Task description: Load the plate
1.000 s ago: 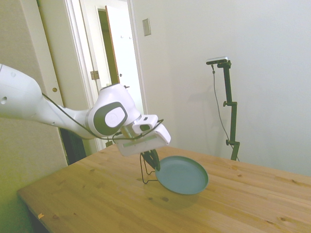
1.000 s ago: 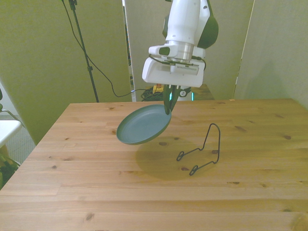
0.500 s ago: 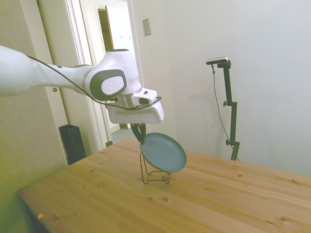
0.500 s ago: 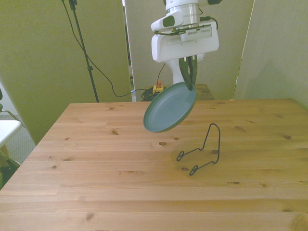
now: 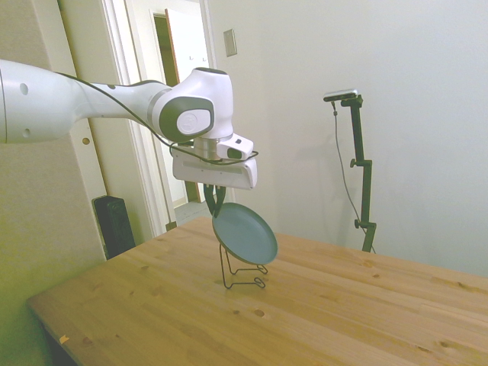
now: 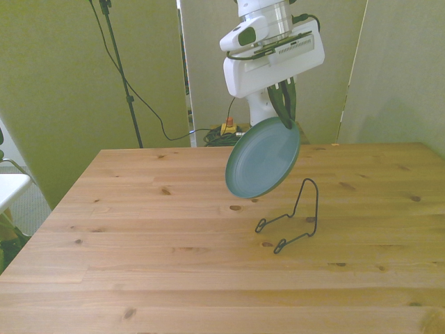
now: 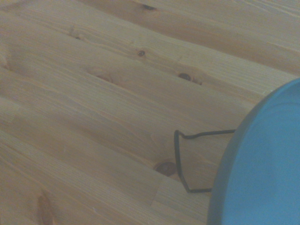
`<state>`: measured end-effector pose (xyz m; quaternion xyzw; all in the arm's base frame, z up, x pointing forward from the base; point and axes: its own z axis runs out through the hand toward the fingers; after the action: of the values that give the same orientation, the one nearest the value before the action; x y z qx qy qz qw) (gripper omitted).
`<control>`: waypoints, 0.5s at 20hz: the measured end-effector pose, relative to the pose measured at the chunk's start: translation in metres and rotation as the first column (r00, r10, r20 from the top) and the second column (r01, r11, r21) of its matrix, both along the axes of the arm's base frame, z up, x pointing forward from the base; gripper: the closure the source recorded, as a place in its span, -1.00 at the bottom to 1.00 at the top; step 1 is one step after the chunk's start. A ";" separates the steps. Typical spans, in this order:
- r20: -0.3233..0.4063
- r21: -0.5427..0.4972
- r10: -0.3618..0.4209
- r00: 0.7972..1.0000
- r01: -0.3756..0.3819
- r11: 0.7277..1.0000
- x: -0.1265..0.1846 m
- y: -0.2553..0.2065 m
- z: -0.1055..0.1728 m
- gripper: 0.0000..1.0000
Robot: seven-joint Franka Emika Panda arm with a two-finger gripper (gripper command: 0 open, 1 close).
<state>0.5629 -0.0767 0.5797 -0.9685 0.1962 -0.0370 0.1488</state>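
The teal plate [image 6: 263, 158] hangs in the air, tilted steeply, nearly on edge. My gripper [image 6: 286, 121] is shut on its upper rim. In the side view the plate [image 5: 245, 234] hovers just above and in front of the black wire stand [image 5: 242, 273], whose upper part it hides. The front view shows the stand [image 6: 292, 217] on the table, below the plate and toward the front view's right, with a gap between them. From the wrist view, the plate's edge [image 7: 262, 164] fills one corner and part of the stand's wire base [image 7: 185, 161] lies on the wood beneath.
The wooden table [image 6: 139, 264] stretches out around the stand. Cables and a small red and yellow object [image 6: 227, 129] lie on a wooden surface behind the table. In the side view a doorway [image 5: 179, 114] and a black speaker [image 5: 113, 225] stand past the table.
The arm lifted the plate higher, tipped it toward upright and carried it toward the front view's right, closer to the wire stand.
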 end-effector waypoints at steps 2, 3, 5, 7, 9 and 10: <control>-0.011 0.046 0.018 1.000 -0.017 0.999 0.003 0.001 0.003 1.00; -0.019 0.073 0.025 1.000 -0.024 0.997 0.005 0.000 0.003 1.00; -0.034 0.122 0.044 0.998 -0.040 0.992 0.009 -0.005 0.000 1.00; -0.042 0.174 0.085 0.995 -0.077 0.982 0.014 -0.011 -0.008 1.00; -0.050 0.223 0.120 0.992 -0.106 0.969 0.021 -0.016 -0.016 1.00; -0.055 0.248 0.136 0.989 -0.119 0.962 0.024 -0.019 -0.019 1.00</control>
<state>0.5874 -0.0954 0.5606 -0.9542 0.1415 0.0317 0.2616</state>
